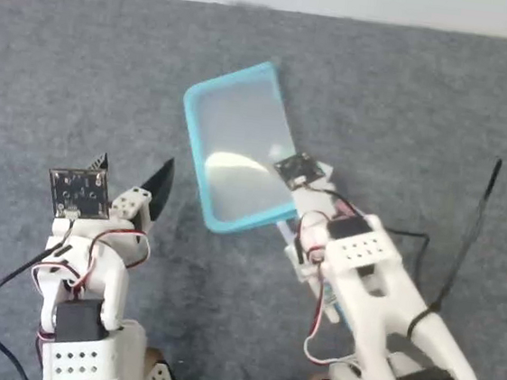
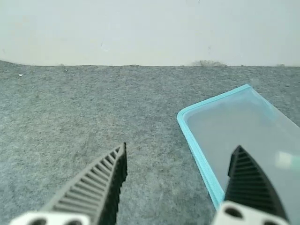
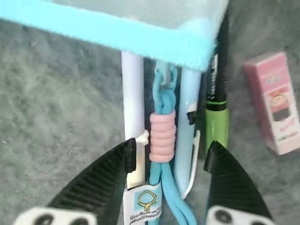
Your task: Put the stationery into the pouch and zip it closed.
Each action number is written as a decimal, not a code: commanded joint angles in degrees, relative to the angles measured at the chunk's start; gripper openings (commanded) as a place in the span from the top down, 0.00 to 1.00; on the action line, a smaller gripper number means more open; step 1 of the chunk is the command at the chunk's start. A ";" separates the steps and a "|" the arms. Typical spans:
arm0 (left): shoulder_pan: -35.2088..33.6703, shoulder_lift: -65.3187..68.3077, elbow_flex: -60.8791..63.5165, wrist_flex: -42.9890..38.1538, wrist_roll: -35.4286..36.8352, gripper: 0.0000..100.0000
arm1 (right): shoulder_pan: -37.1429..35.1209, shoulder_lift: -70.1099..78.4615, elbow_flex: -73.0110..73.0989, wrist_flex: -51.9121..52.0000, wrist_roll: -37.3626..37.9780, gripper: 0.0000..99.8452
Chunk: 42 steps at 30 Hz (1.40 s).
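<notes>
Right end effector (image 3: 172, 143), jaws spread over pens (image 3: 190, 103), tag (image 3: 143, 204) print illegible

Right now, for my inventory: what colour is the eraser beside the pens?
Pink eraser, best in the right wrist view.

1. One pouch (image 1: 240, 148), toward 12 o'clock in the high view.
2. Three pens, side by side: one white pen (image 3: 132, 93), one blue pen (image 3: 190, 93), one green pen (image 3: 216, 122).
3. One pink eraser (image 3: 276, 103), just beside the green pen.
4. One blue cord (image 3: 164, 101) carrying one pink coil (image 3: 162, 136), between the white pen and the blue pen.
5. Two arms: left arm (image 1: 91, 264) at 7 o'clock, right arm (image 1: 379, 285) at 5 o'clock in the high view.
6. Two grippers, left gripper (image 2: 181, 147) and right gripper (image 3: 172, 143), each with two fingers.
</notes>
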 commanded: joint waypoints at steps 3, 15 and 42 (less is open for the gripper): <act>0.35 -0.79 -0.75 -0.53 0.44 0.67 | -0.84 -3.30 -0.18 -1.27 -0.53 0.77; 0.35 -0.79 -0.75 -0.35 0.44 0.67 | -3.12 -3.30 2.90 -7.43 -1.41 0.77; 0.35 -0.79 -0.66 -0.35 0.44 0.67 | -1.45 -3.21 2.99 -9.01 -3.52 0.85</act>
